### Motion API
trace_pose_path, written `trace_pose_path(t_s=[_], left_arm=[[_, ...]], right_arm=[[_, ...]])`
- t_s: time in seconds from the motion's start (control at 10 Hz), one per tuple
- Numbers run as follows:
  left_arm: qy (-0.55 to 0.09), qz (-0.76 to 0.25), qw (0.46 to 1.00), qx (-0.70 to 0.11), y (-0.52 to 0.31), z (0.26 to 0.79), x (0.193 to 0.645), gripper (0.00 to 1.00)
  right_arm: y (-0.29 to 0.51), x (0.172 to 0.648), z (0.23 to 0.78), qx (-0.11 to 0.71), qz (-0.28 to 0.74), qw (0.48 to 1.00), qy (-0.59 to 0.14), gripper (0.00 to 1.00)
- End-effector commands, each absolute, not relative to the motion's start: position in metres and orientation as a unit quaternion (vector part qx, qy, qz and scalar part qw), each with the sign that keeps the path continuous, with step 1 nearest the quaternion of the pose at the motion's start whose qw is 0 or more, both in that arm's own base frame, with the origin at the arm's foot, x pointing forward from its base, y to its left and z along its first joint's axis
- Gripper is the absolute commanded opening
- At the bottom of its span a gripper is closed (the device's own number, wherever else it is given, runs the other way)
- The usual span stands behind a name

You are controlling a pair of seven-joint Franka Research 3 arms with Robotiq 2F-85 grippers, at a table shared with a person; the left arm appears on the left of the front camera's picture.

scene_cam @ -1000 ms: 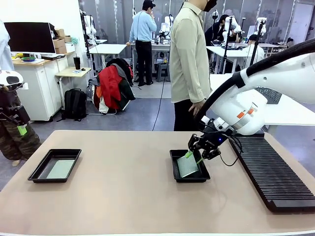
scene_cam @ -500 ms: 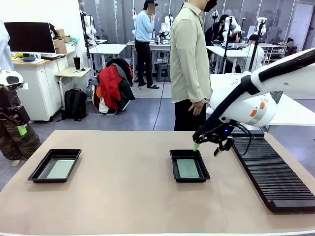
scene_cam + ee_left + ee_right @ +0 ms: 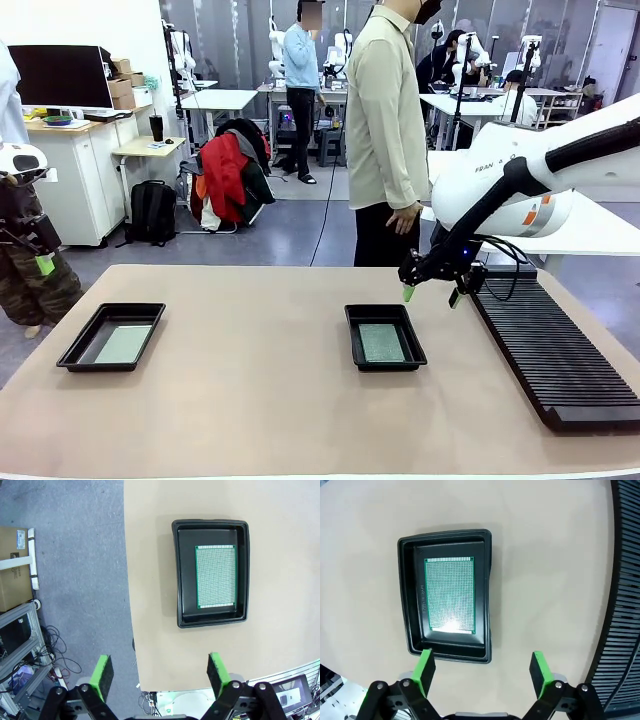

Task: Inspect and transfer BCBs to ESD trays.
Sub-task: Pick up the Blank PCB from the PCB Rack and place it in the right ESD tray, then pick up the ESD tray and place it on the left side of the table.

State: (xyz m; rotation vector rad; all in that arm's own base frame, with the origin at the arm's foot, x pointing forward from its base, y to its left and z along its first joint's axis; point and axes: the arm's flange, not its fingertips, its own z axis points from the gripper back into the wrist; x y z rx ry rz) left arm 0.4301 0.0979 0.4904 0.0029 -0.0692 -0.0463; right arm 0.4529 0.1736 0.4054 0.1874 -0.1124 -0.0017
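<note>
Our right tool (image 3: 430, 293) has released the thin green perforated board (image 3: 381, 342) into the shallow black plastic tray (image 3: 385, 364) and lifted away, empty; that transfer looks complete.

The beige worktop (image 3: 260, 400) carried three things. A black ESD tray (image 3: 111, 336) sat near its left edge, a second ESD tray (image 3: 385, 337) lay right of the middle, and a long black ribbed rack (image 3: 550, 345) ran along the right side. Each tray lay apart from the others, and the middle tray sat near the rack without touching it.
</note>
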Motion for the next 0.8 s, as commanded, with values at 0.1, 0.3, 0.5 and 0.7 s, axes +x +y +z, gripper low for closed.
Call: trace_pose_path(t_s=[0.1, 0.3, 0.5, 0.7], left_arm=[[-0.039, -0.021, 0.999, 0.001, 0.0976, 0.4892, 0.4302, 1.00], [-0.039, -0.021, 0.999, 0.001, 0.0976, 0.4892, 0.4302, 1.00], [-0.039, -0.021, 0.999, 0.001, 0.0976, 0.4892, 0.4302, 1.00], [-0.039, -0.021, 0.999, 0.001, 0.0976, 0.4892, 0.4302, 1.00]], right_arm=[[0.1727, 0.4528, 0.4014, 0.101, -0.004, 0.993, -0.060, 1.00], [0.1727, 0.4528, 0.4014, 0.101, -0.004, 0.993, -0.060, 1.00], [0.1727, 0.4528, 0.4014, 0.101, -0.004, 0.993, -0.060, 1.00], [0.1727, 0.4528, 0.4014, 0.101, -0.004, 0.993, -0.060, 1.00]])
